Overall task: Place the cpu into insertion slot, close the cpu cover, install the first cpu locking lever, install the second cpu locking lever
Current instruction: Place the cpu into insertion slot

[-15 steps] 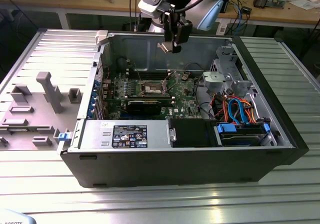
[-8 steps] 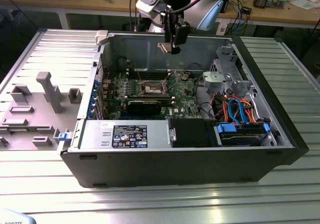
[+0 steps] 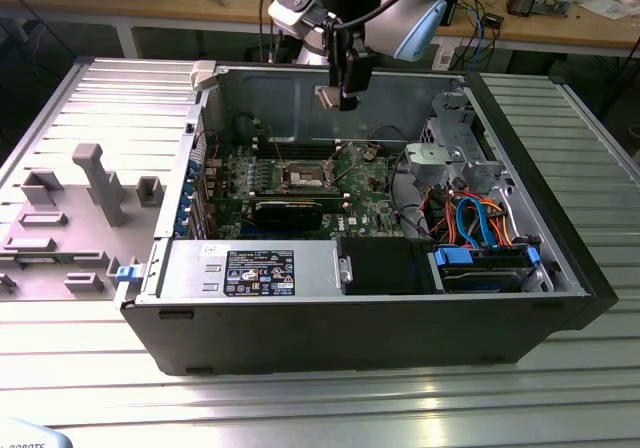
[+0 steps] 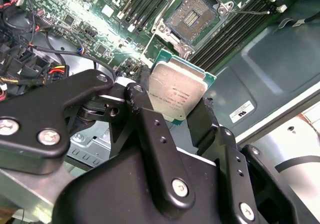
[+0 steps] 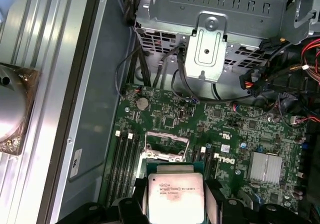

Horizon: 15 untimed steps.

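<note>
My gripper (image 3: 345, 90) hangs high over the open computer case, shut on the cpu (image 3: 326, 96). In both wrist views the cpu (image 4: 177, 93) (image 5: 175, 193) is a silvery square chip with green edges, clamped between the black fingers (image 4: 145, 106). Below it on the green motherboard lies the insertion slot (image 3: 305, 175) (image 4: 192, 15) (image 5: 166, 144), with its dark pin field uncovered. The cpu cover (image 5: 167, 157) seems raised at the slot's edge. A thin locking lever (image 4: 245, 12) stands free beside the slot.
Black memory slots (image 4: 232, 31) flank the socket. A long black graphics card (image 3: 290, 211) lies just in front of it. A metal drive cage (image 3: 455, 153) and coloured cables (image 3: 480, 223) fill the exterior view's right. A grey fixture plate (image 3: 85, 203) lies outside the case.
</note>
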{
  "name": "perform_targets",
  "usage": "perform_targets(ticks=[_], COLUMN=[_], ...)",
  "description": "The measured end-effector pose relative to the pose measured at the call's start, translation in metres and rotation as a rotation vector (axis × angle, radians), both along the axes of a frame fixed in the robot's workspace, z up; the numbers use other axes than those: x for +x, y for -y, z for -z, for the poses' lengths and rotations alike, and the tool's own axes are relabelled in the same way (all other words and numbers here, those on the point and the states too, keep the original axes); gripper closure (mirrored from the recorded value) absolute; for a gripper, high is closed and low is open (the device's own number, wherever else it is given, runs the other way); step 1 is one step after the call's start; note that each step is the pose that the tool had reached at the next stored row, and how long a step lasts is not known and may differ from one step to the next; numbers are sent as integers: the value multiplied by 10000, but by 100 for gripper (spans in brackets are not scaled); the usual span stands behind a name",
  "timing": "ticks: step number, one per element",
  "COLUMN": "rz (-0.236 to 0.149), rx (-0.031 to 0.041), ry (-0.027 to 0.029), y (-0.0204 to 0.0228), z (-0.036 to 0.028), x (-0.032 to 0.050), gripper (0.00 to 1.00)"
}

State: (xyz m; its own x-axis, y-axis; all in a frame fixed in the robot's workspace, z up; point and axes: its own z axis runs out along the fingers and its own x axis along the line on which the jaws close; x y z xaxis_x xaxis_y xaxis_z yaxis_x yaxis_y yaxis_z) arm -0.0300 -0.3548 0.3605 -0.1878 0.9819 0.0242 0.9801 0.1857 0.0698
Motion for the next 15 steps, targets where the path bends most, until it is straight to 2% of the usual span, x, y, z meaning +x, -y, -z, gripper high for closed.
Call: perform_targets(ticks=[4,6,15], rz=[92,186,402], rx=[1,0,1], ry=[-29,-61,-122], y=[0,0,0], z=[7,15,32], x=[0,0,-1], gripper=[46,46,46])
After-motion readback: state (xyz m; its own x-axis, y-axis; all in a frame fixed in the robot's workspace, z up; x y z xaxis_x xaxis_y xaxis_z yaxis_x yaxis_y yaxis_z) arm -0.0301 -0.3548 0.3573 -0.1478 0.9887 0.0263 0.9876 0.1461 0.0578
